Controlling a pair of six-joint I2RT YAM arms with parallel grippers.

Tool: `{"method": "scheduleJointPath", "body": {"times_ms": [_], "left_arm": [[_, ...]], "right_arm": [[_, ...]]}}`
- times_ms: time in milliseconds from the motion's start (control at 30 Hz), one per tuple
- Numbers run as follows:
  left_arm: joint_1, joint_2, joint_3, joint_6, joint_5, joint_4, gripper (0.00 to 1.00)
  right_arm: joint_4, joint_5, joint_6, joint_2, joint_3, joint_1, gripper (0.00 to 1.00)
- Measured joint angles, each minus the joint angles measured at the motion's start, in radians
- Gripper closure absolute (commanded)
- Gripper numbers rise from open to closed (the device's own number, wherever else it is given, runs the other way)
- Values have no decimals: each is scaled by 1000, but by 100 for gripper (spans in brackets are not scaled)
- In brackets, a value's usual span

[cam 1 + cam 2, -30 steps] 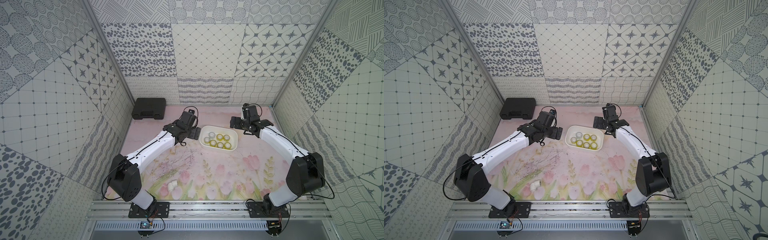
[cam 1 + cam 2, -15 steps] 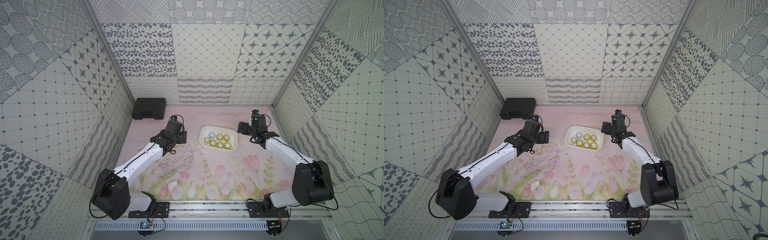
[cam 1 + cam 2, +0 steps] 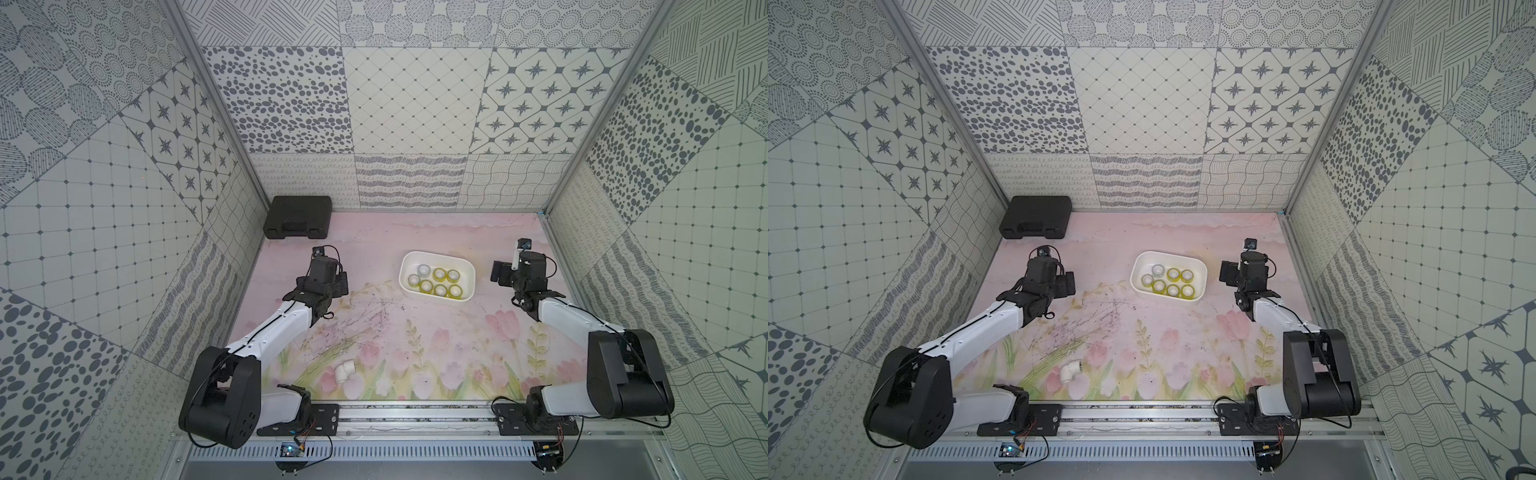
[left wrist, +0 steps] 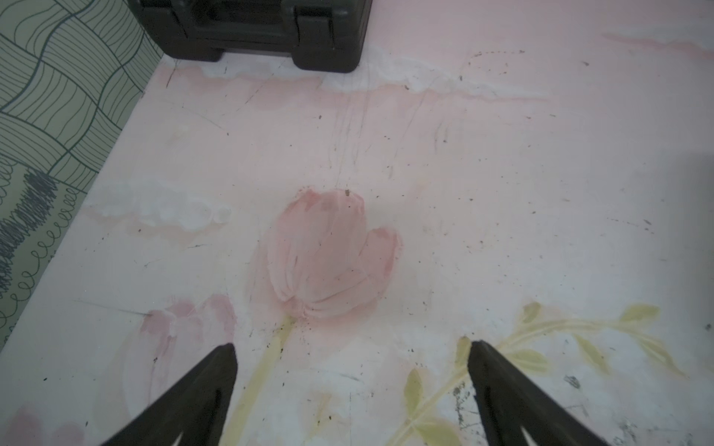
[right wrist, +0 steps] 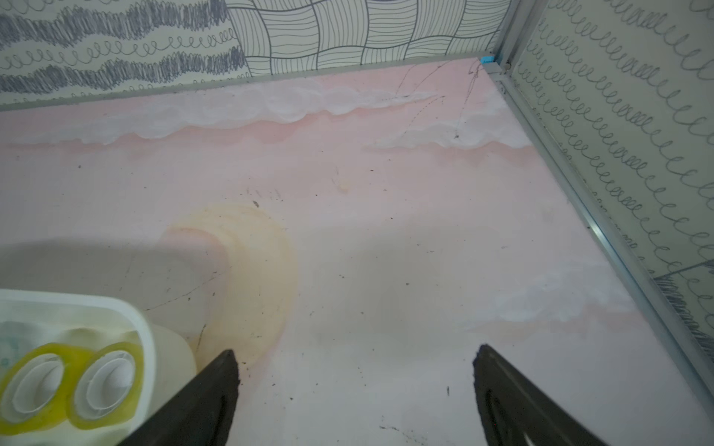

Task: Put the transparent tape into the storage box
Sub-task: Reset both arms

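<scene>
Transparent tape (image 3: 440, 289): seven rolls, all inside the storage box (image 3: 464, 269), lying flat with holes up in two rows. They spread over most of the box's floor. One roll looks greyish, the rest yellowish.

Left tool (image 4: 349, 347): fingers spread wide, nothing between them, over bare counter (image 3: 415, 332). It is well apart from the box, on the black-case side.

Right tool (image 5: 355, 353): also wide and empty, off the box's opposite short end. In both top views a gap shows between it and the box rim. The side wall is close behind it.

Open counter runs from the box's far edge to the back wall. On its near side the counter is bare as far as the white pipe elbow (image 3: 345, 371), which is well apart.
</scene>
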Motion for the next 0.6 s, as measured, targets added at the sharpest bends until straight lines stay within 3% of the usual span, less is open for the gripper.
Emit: {"method": "scheduleJointPath", "body": {"times_ms": [133, 600], "left_arm": [[38, 27, -58, 2, 10, 92, 1], [96, 109, -195, 45, 34, 406, 1]], "right_arm": [[142, -10, -2, 19, -86, -43, 3], [555, -153, -26, 127, -225, -45, 3]]}}
